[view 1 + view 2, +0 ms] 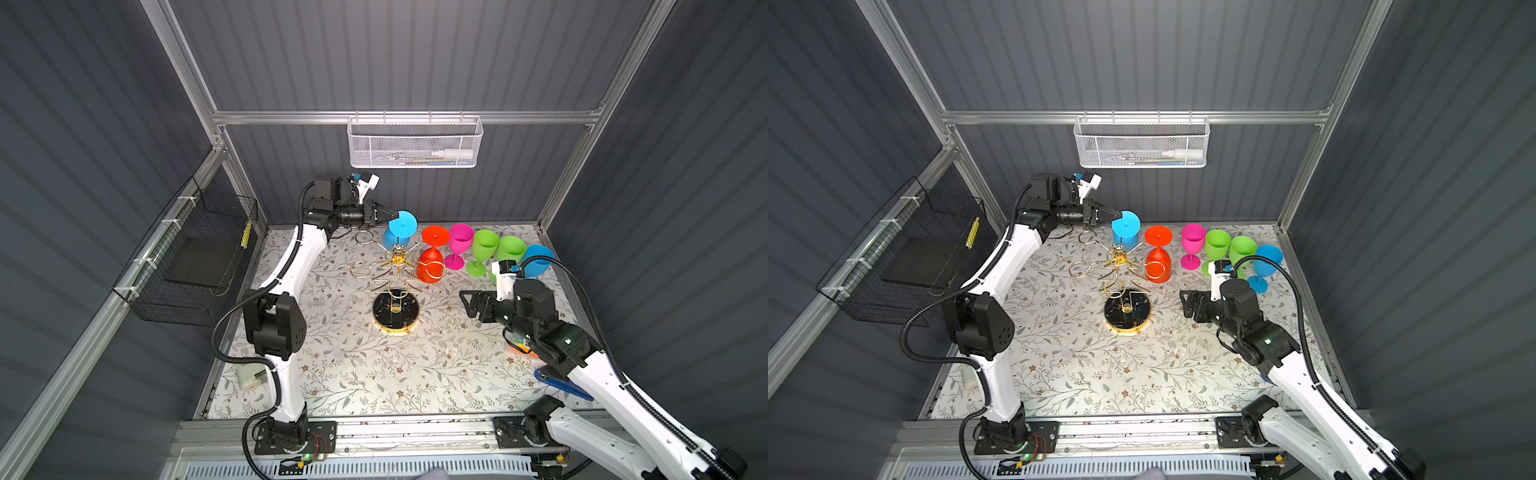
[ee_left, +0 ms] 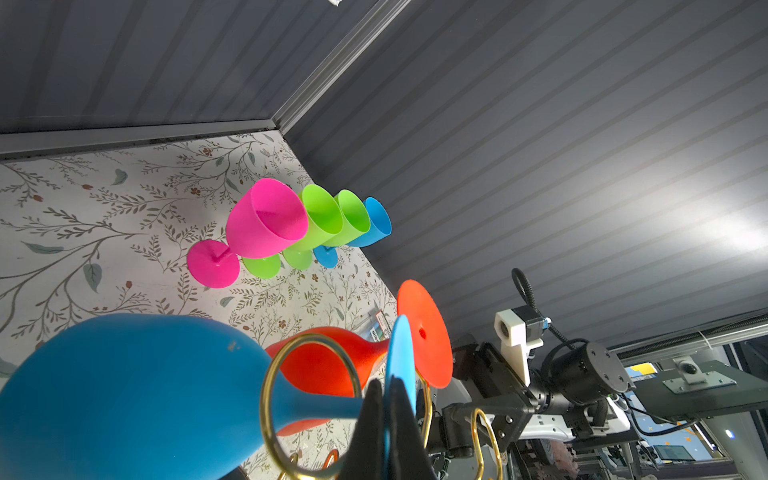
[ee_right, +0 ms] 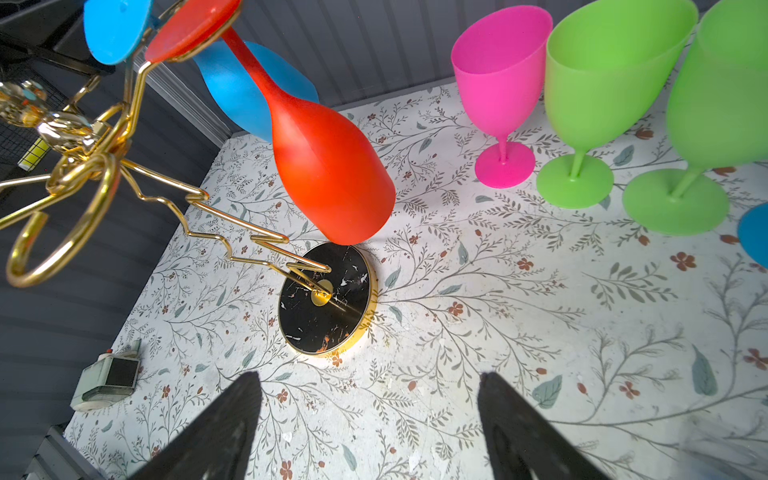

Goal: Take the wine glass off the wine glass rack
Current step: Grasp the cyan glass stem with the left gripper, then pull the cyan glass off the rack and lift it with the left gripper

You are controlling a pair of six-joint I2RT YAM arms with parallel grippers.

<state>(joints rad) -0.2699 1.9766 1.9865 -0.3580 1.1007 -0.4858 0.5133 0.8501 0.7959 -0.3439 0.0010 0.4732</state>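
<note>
left claw (image 2: 386, 388) | pinches blue wine glass (image 2: 124, 395) foot | left wrist view

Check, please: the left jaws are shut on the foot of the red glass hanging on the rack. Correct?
No: the left jaws are shut on the foot of the blue glass, also hanging on the rack; the left wrist view shows it.

**Robotics laboratory test cell.** An aluminium profile frame (image 1: 407, 117) carries grey ribbed wall panels (image 1: 374, 54) around a tabletop (image 1: 374, 374) covered in a floral-print sheet. A white-and-black left arm (image 1: 297, 257) and right arm (image 1: 602, 384) are bolted to a slotted rail (image 1: 415, 430) at the front edge. A white mesh basket (image 1: 395, 145) and a black wire basket (image 1: 174, 309) hang from the frame.
</note>
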